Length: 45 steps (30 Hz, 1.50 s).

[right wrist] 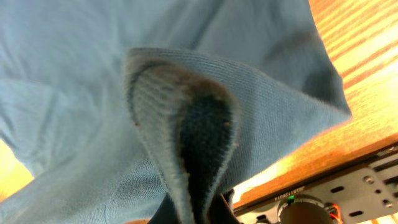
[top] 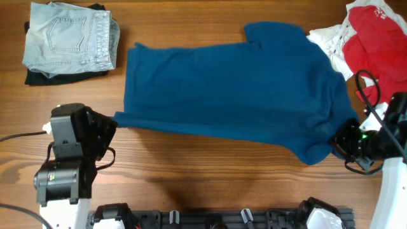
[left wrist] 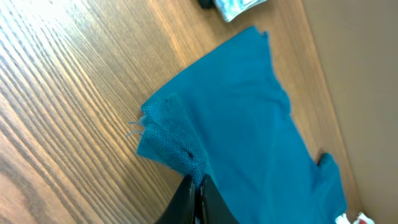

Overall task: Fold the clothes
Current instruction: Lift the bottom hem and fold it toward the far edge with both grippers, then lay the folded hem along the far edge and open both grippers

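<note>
Overhead view: shows the dark blue shirt spread across the middle of the table. Grips its near-left corner with the left gripper and its near-right corner with the right gripper (both clamped on cloth). Shows jeans far left, red garment far right.

Warm brown wood-grain table top under soft, even light.

The left tool and right tool sit clamped.
</note>
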Motion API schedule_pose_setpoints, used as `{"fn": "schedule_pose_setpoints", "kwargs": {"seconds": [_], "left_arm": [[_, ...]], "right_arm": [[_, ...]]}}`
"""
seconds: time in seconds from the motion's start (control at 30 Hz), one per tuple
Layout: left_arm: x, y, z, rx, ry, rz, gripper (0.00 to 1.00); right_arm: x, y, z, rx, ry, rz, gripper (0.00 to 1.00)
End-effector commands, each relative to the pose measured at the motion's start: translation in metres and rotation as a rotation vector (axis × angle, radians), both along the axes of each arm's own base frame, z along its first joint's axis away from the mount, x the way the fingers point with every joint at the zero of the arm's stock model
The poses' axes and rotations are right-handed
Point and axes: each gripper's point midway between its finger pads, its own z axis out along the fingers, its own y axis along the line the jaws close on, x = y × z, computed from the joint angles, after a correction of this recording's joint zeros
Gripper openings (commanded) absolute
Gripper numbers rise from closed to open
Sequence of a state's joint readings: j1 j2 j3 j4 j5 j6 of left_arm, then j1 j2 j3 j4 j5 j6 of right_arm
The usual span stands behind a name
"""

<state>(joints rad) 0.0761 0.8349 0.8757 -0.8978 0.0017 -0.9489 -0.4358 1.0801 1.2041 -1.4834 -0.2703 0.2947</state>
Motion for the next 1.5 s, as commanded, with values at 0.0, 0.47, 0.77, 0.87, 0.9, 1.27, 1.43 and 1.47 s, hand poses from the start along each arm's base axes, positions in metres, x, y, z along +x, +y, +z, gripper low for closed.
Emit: {"fn": "schedule_pose_setpoints", "kwargs": {"seconds": [0.0, 0.47, 0.77, 0.87, 0.9, 1.27, 1.43, 1.47], "left_arm": [[-0.003, 0.012, 0.013, 0.062, -0.008, 0.024, 0.04], [0.029, 0.013, -0.085, 0.036, 0.362, 0.008, 0.04], [0.08, -0.006, -0.113, 0.057, 0.307, -0.063, 0.04], [0.096, -0.011, -0.111, 0.096, 0.253, -0.073, 0.04], [0.1, -0.012, -0.111, 0.111, 0.24, -0.073, 0.04], [0.129, -0.01, -0.117, 0.19, 0.165, -0.046, 0.04], [0.134, 0.002, -0.115, 0.247, 0.151, -0.002, 0.04], [0.133, 0.003, -0.115, 0.251, 0.151, 0.001, 0.04]], "right_arm": [[0.003, -0.006, 0.015, -0.053, -0.049, 0.042, 0.04], [0.057, -0.034, -0.046, 0.001, 0.108, 0.123, 0.04], [0.102, -0.04, -0.095, 0.015, 0.137, 0.165, 0.04], [0.117, -0.038, -0.108, 0.009, 0.13, 0.188, 0.04], [0.121, -0.037, -0.113, 0.007, 0.128, 0.198, 0.04], [0.158, -0.035, -0.156, -0.007, 0.104, 0.233, 0.04], [0.177, -0.041, -0.157, -0.038, 0.034, 0.231, 0.04], [0.18, -0.041, -0.155, -0.04, 0.022, 0.233, 0.04]]}}
